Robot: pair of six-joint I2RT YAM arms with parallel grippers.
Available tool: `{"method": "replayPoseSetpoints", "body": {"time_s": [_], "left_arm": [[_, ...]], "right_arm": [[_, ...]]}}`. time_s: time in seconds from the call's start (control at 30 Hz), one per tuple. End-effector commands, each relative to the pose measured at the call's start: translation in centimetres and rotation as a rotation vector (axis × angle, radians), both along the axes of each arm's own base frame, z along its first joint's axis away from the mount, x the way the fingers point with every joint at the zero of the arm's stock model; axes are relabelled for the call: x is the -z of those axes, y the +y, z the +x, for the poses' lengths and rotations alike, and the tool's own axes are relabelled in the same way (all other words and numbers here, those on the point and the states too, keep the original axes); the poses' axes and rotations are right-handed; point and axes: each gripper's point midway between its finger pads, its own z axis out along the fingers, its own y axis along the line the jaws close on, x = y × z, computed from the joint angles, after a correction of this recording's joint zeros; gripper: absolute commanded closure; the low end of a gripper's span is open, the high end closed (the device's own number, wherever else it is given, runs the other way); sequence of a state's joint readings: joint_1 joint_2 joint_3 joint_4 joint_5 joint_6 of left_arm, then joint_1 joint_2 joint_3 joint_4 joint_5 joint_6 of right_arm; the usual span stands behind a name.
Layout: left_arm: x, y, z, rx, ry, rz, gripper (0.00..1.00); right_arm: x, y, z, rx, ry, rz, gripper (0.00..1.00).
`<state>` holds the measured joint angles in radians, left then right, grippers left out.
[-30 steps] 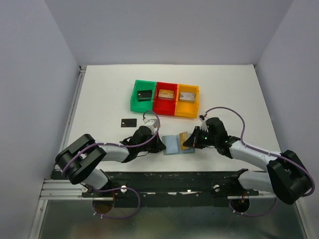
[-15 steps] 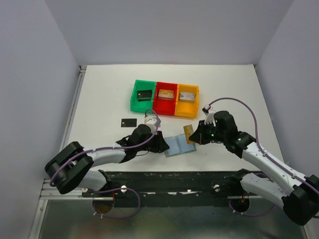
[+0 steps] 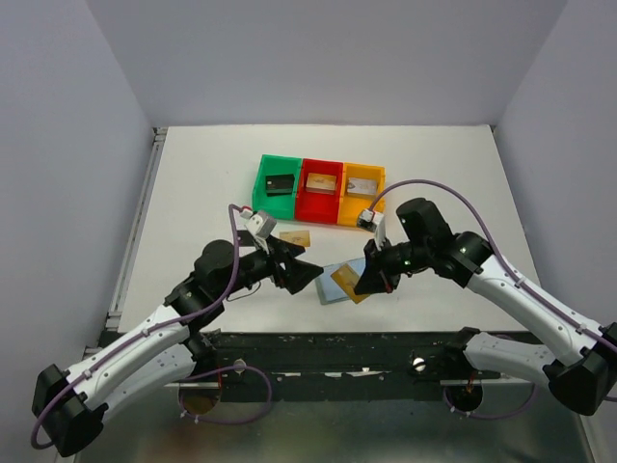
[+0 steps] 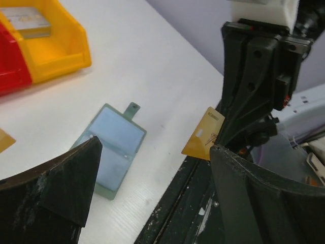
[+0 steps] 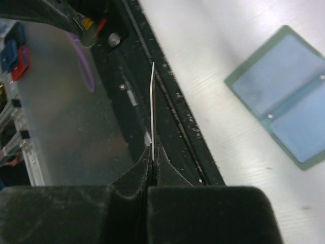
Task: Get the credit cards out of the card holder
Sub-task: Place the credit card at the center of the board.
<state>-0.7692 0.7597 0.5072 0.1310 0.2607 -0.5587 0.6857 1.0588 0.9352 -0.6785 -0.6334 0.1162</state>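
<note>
My right gripper (image 3: pixel 369 280) is pinched shut on a golden-tan credit card (image 4: pixel 204 134), held on edge in the air. The card is clear of the card holder (image 3: pixel 331 286), which lies open, blue side up, on the white table (image 3: pixel 193 193) just below and beside my fingers. My left gripper (image 3: pixel 297 270) hovers spread wide and empty near the holder's other side. I judge this the carry-off step: next, hand the card over to my left gripper. Whether another card hides inside, I cannot tell.
</note>
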Motion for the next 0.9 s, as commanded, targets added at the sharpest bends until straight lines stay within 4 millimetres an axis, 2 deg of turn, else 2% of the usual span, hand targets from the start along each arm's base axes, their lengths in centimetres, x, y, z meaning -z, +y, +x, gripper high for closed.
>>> {"method": "replayPoseSetpoints", "body": {"time_s": [0.0,0.2,0.5,0.6,0.77,0.87], "left_arm": [[-1.6,-0.3,-4.0,0.207,-0.103,-0.065,0.01],[-2.6,-1.2,-6.7,0.375,-0.124,-0.133,0.01],[-2.5,-1.8,-8.1,0.484,-0.104,-0.151,0.32],[-2.6,-2.0,-8.5,0.518,-0.098,-0.156,0.37],[-2.1,-2.6,-9.2,0.566,-0.065,-0.149,0.39],[-2.0,-2.8,-9.3,0.579,-0.056,-0.145,0.43]], "right_arm": [[-3.0,0.5,-4.3,-0.219,0.066,0.081,0.99],[-4.1,1.0,-5.7,-0.296,0.099,0.101,0.99],[-3.8,1.3,-5.8,-0.325,0.085,0.083,1.00],[-3.8,1.4,-5.6,-0.326,0.083,0.074,0.99],[-3.7,1.7,-5.4,-0.324,0.083,0.068,0.99],[-3.8,1.9,-5.4,-0.328,0.081,0.069,0.99]]}}
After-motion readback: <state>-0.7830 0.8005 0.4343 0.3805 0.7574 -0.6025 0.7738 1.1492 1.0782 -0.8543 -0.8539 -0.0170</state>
